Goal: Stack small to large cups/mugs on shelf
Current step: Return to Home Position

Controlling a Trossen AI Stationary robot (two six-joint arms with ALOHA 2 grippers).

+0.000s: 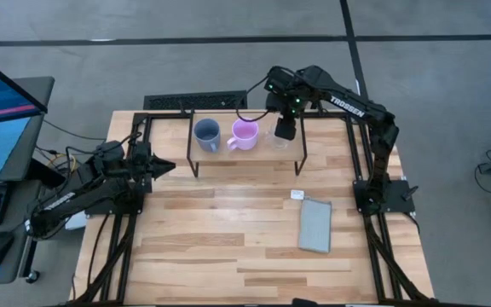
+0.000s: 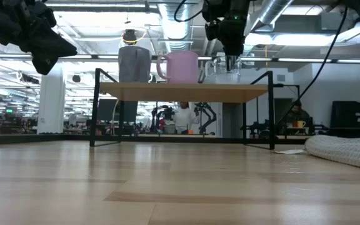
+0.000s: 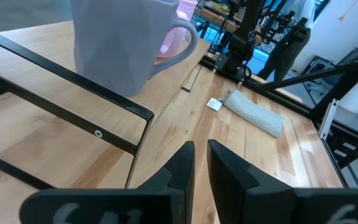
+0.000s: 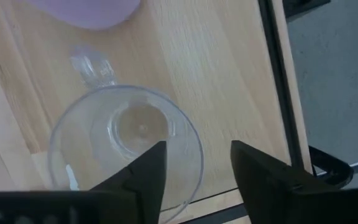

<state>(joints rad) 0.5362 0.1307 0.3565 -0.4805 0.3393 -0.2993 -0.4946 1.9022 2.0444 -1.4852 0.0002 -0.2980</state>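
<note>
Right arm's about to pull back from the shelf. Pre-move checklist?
1. right gripper open: ok.
2. Its fingers clear of the clear glass cup: cannot tell, they straddle its rim from above.
3. clear glass cup upright on the shelf: ok.
4. pink mug and blue-grey mug upright on the shelf: ok.
5. left gripper apart from the shelf, off its left end: ok.
</note>
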